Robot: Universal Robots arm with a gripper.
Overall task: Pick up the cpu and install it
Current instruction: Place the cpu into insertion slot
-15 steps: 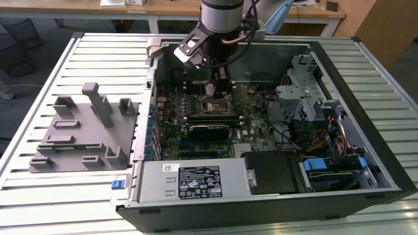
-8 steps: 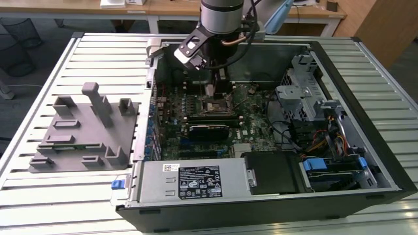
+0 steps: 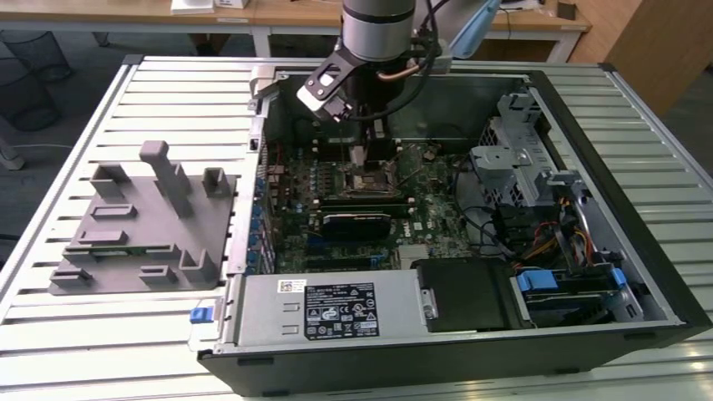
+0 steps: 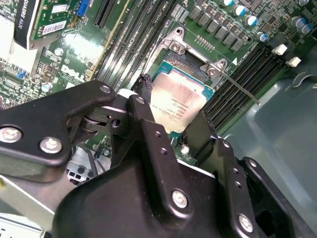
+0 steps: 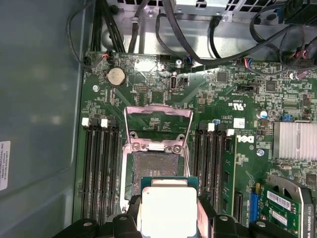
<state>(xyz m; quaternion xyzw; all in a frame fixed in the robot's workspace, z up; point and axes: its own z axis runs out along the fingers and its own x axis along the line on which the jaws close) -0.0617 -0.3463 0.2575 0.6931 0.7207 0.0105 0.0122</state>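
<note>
Evidently the pick-up part of the task is done: the cpu [image 4: 179,105] is clamped by two opposite edges between the black fingers [image 4: 143,106] of the gripper [image 4: 173,119], with its silvery top turned toward both wrist cameras. In the exterior view the gripper [image 3: 360,153] is seen reaching down into the open computer case [image 3: 624,167], over the far middle of the motherboard [image 3: 429,213] and well apart from the grey fixture tray [image 3: 134,242] on the exterior view's left.

In the first wrist view the cpu [image 5: 168,208] is held just at the edge of the socket [image 5: 151,163], partly covering it. The socket's contact field is bare, and the load plate [image 5: 157,116] is swung up and open, so the socket is judged ready to receive the chip.

Installation is not yet finished. The chip is not judged to be seated, as it is gripped and offset from the socket. How close it is to the contacts cannot be told. The load plate is not closed.
</note>
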